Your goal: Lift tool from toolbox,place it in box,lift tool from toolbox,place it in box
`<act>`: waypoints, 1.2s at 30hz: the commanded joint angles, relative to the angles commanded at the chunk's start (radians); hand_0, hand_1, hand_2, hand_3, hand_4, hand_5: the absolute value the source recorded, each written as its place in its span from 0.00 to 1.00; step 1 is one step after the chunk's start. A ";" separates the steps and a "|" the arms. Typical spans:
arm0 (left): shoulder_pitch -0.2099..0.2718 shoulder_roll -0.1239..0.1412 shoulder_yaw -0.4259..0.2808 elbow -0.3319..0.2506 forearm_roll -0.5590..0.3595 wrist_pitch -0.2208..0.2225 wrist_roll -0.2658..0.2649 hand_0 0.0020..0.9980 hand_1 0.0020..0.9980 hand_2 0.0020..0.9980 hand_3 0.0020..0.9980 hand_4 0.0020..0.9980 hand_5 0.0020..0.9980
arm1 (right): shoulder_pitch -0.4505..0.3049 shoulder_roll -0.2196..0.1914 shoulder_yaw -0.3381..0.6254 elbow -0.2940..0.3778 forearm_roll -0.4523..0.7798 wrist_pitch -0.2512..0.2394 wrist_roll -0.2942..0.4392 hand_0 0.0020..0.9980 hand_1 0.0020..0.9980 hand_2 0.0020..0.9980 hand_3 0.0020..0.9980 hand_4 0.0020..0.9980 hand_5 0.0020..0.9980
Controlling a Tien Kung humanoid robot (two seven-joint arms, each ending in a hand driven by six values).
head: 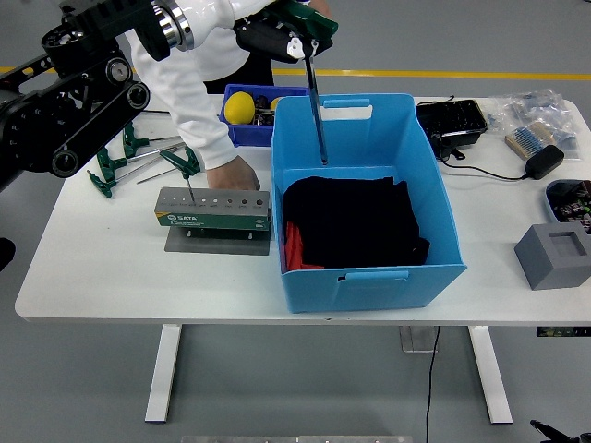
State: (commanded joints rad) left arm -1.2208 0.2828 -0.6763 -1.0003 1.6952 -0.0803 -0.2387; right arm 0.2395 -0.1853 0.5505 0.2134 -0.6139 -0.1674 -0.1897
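Green-handled T-wrench hangs upright from the left hand, whose fingers clasp its handle, the steel shaft reaching down inside the blue box above a black cloth. The grey toolbox, marked "SATA", sits just left of the box with 1 tool standing in it, steadied by a person's hand.
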 joint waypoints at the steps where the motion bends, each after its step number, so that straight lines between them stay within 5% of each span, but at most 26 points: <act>1: -0.006 -0.008 0.010 -0.003 -0.017 -0.003 -0.001 0.17 0.00 0.00 0.01 0.65 0.52 | 0.000 -0.001 -0.001 0.000 0.001 0.000 0.000 0.64 0.62 0.68 0.56 0.81 0.67; 8: 0.007 -0.070 0.096 0.002 -0.138 -0.015 -0.006 0.17 0.00 0.00 0.00 0.65 0.52 | 0.005 -0.004 -0.008 0.001 0.008 -0.001 0.002 0.64 0.62 0.68 0.56 0.81 0.67; 20: 0.028 -0.205 0.326 0.264 -0.286 -0.049 -0.044 0.17 0.00 0.00 0.00 0.65 0.52 | 0.029 -0.016 -0.019 0.002 0.017 -0.004 0.010 0.64 0.62 0.68 0.56 0.81 0.67; 28: 0.035 -0.274 0.385 0.366 -0.417 -0.056 -0.056 0.19 0.00 0.02 0.04 0.64 0.51 | 0.039 -0.020 -0.019 0.004 0.015 -0.007 0.016 0.64 0.62 0.68 0.56 0.81 0.67; 32: 0.025 -0.283 0.423 0.384 -0.446 -0.068 -0.044 0.19 0.00 0.02 0.04 0.64 0.51 | 0.042 -0.022 -0.015 0.004 0.010 -0.007 0.016 0.64 0.62 0.68 0.56 0.81 0.67; 33: 0.022 -0.283 0.432 0.388 -0.447 -0.072 -0.040 0.26 0.16 0.21 0.28 0.72 0.58 | 0.044 -0.023 -0.014 0.004 0.007 -0.007 0.015 0.63 0.61 0.68 0.56 0.81 0.67; 36: 0.014 -0.283 0.455 0.399 -0.445 -0.074 -0.036 0.26 0.16 0.21 0.28 0.72 0.58 | 0.049 -0.024 -0.011 0.005 -0.003 -0.005 0.013 0.63 0.61 0.68 0.56 0.81 0.67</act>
State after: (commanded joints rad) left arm -1.2070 0.0000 -0.2216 -0.6018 1.2502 -0.1539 -0.2747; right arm 0.2886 -0.2094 0.5398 0.2185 -0.6174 -0.1729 -0.1767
